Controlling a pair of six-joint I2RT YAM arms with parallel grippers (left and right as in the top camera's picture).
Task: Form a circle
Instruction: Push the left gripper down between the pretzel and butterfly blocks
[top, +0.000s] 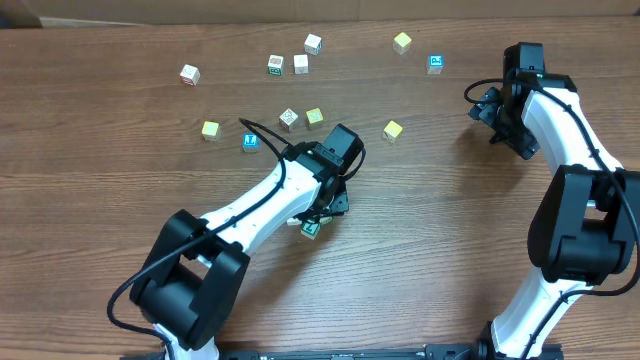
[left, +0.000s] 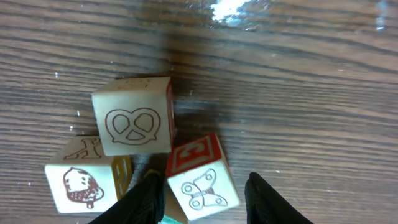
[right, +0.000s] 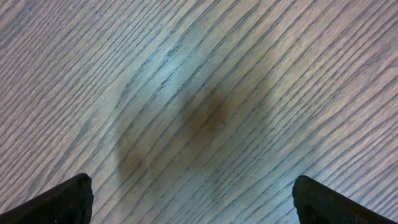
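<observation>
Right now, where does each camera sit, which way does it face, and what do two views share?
Overhead: above the brown wooden table, facing down; both white-and-black arms show.
Left wrist: on its arm, facing down at a whitish pretzel-printed wooden cube; left gripper straddles the butterfly-printed cube.
Right wrist: on its arm, facing down at bare wood; open right gripper shows.
Shared: overhead and left wrist show the cube cluster.

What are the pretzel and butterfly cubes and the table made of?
Pretzel cube and butterfly cube: likely wood, with pale smooth faces and printed line drawings; the butterfly one has a red painted side. Table: wood-grain surface with glossy glare, perhaps laminate rather than solid wood.
</observation>
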